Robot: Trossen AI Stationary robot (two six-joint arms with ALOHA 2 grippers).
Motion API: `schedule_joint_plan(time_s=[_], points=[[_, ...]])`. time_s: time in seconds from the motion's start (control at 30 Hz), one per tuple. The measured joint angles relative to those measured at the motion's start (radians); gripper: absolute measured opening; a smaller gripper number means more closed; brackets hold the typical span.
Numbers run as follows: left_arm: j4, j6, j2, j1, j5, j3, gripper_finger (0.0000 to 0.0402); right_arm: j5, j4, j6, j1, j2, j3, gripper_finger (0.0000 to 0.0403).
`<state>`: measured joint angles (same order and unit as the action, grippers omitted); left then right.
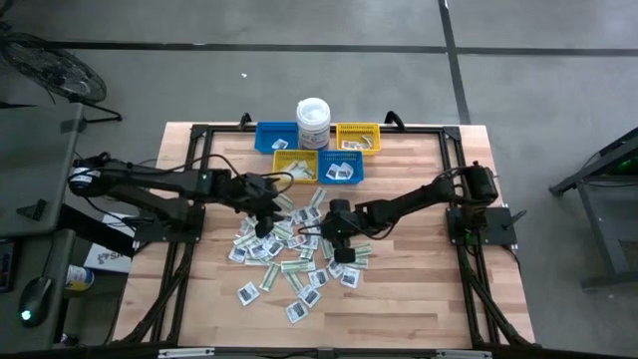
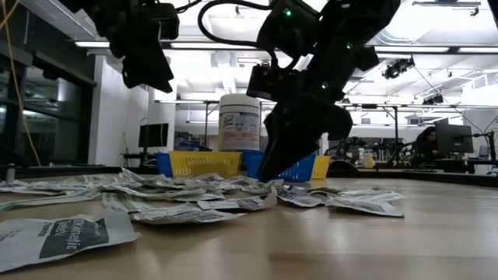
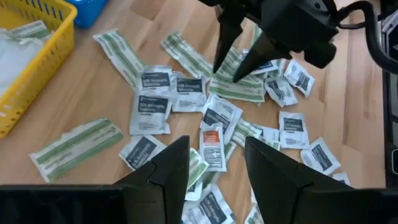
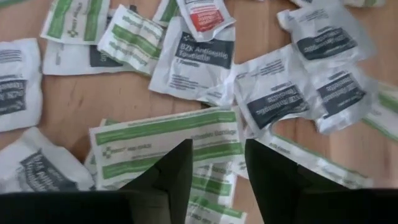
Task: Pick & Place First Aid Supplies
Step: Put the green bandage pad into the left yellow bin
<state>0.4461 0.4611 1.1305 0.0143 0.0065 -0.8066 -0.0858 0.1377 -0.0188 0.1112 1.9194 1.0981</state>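
The right gripper [image 1: 337,242] is down low in the middle of the high view, its two dark fingers [image 4: 166,171] spread with a gap between them, tips on either side of the edge of a long green-and-white strip [image 4: 166,142] that lies flat on the wood; nothing is clamped. From table height it shows as a dark wedge coming down into the heap just right of centre. The left gripper [image 1: 265,218] hangs a little up and left of it over the same heap, jaws apart and empty, with a red-printed packet [image 3: 212,144] lying between its fingertips in its own wrist view. The first aid supplies [image 1: 289,261] are scattered loose over the centre of the wooden table [image 1: 419,299], white squares with dark print mixed among pale green strips, some overlapping. Toward the upper middle of the high view sit the small bins, a blue bin [image 1: 275,137], a yellow bin [image 1: 357,137] and another yellow and blue pair just below, with a white lidded tub [image 1: 313,122] standing between the top two. A few packets already lie in the bins.
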Motion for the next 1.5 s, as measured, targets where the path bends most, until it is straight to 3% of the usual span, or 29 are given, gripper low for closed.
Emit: schedule_joint_plan(time_s=[0.57, 1.07, 1.37, 1.5], points=[[-0.001, 0.042, 0.001, 0.019, -0.028, 0.0, 0.0156, -0.015, -0.016, 0.0, -0.004, 0.042, 0.002, 0.0129], [-0.001, 0.048, 0.001, 0.019, -0.028, 0.0, 0.0156, -0.009, -0.015, -0.005, -0.006, 0.039, 0.0, 0.0014], [-0.011, 0.048, 0.001, 0.019, -0.027, 0.0, 0.0156, -0.028, -0.019, 0.017, -0.006, -0.065, -0.002, 0.0002], [-0.053, 0.041, 0.001, 0.019, -0.043, 0.0, 0.0156, -0.114, -0.024, 0.018, -0.006, -0.133, -0.002, 0.0002]])
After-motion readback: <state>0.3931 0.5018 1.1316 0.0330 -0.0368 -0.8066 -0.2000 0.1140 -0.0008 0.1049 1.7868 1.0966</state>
